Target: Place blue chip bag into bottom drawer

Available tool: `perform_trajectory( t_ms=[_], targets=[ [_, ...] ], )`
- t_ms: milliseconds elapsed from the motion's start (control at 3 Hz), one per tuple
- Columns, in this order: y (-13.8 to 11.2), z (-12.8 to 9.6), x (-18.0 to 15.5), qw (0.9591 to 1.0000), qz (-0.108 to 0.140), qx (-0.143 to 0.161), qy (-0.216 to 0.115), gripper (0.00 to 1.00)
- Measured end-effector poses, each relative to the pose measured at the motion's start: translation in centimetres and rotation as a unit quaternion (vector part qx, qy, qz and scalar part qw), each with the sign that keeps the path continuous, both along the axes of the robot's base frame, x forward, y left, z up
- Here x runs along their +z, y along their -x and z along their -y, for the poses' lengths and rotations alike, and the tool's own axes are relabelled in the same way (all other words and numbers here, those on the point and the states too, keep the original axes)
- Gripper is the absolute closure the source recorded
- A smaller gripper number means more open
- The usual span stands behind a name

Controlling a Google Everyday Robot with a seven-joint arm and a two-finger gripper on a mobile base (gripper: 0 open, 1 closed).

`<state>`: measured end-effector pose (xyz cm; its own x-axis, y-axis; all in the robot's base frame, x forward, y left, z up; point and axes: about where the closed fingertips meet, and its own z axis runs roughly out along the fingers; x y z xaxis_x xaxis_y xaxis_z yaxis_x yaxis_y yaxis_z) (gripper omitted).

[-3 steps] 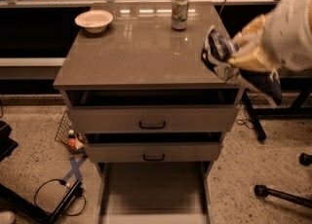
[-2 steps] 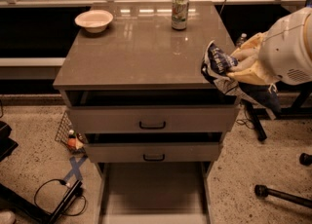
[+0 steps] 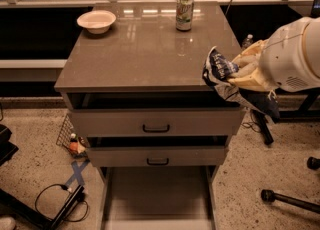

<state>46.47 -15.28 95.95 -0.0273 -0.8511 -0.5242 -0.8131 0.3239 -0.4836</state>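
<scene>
My gripper (image 3: pixel 236 74) comes in from the right, at the right front corner of the cabinet top (image 3: pixel 145 49). It is shut on the blue chip bag (image 3: pixel 219 69), a crumpled dark-blue foil bag with white markings that hangs at the level of the cabinet top's front edge. The bottom drawer (image 3: pixel 157 194) is pulled out far below it, a shallow grey-beige tray with a bare floor. The bag is up and to the right of that drawer.
A white bowl (image 3: pixel 96 21) and a green-and-white soda can (image 3: pixel 184 12) stand at the back of the cabinet top. Two upper drawers (image 3: pixel 156 123) with black handles are slightly ajar. Cables and a basket (image 3: pixel 70 139) lie on the floor left; chair legs (image 3: pixel 290 201) right.
The gripper and the bag have moved down a little, staying near the front right corner of the top.
</scene>
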Motion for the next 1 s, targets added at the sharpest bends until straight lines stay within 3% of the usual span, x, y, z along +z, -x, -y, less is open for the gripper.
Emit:
perform_trajectory(
  t_ms=[333,1000],
  targets=[
    [0.1,0.3,-4.3,0.9994,-0.008,-0.003,-0.033,1.00],
    [4.7,4.7,-18.7,0.9913,-0.033,-0.043,-0.120,1.00]
  ],
)
